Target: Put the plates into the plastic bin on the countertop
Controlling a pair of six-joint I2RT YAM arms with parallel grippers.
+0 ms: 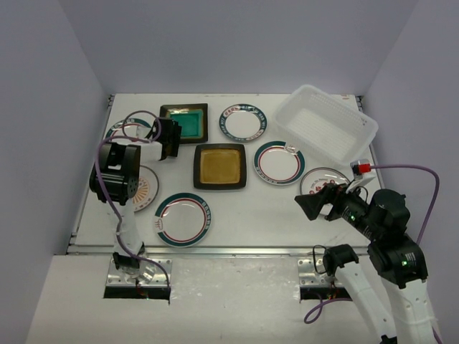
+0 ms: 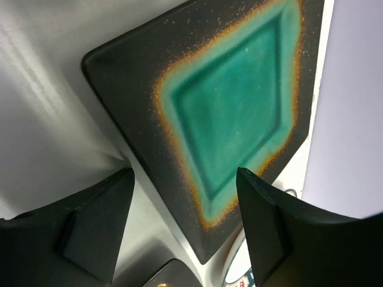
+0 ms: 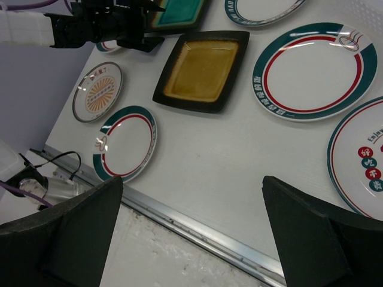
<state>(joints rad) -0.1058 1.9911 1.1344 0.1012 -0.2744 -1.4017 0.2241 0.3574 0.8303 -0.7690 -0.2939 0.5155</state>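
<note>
Lying by the left edge: far-left ringed plate (image 1: 115, 133), close to the far-left corner and partly covered by the left arm (image 1: 115, 172); sunburst plate (image 1: 145, 188) nearer along the same edge, also half under that arm.
Near edge, left part: near ringed plate (image 1: 183, 218), round with teal and red rings, flat on the worktop (image 1: 251, 222) and close to the metal front edge.
Left tool (image 2: 185, 179): fingers apart, straddling the left rim of the teal square plate (image 2: 239, 101). One finger (image 2: 90, 227) is over bare worktop just outside the dark rim, the other over the plate's glazed well. Whether either pad touches the plate cannot be told.
Teal square plate: at the far edge, left of centre, flat on the worktop.
Centre: amber square plate (image 1: 220, 166), dark-rimmed, just nearer than the teal one and apart from it.
Far edge, centre: far ringed plate (image 1: 242, 122), just right of the teal square plate.
Right of centre: middle ringed plate (image 1: 279, 162), beside the amber square plate.
Right edge: red-character plate (image 1: 319, 183), partly covered by the right tool in the top view.
Far-right corner: plastic bin (image 1: 358, 132), translucent white, set askew to the worktop edges. All eight plates lie outside it.
Right tool (image 3: 192, 185): fingers spread wide with nothing between them, raised above the near-right part of the worktop and pointing left across the plates.
</note>
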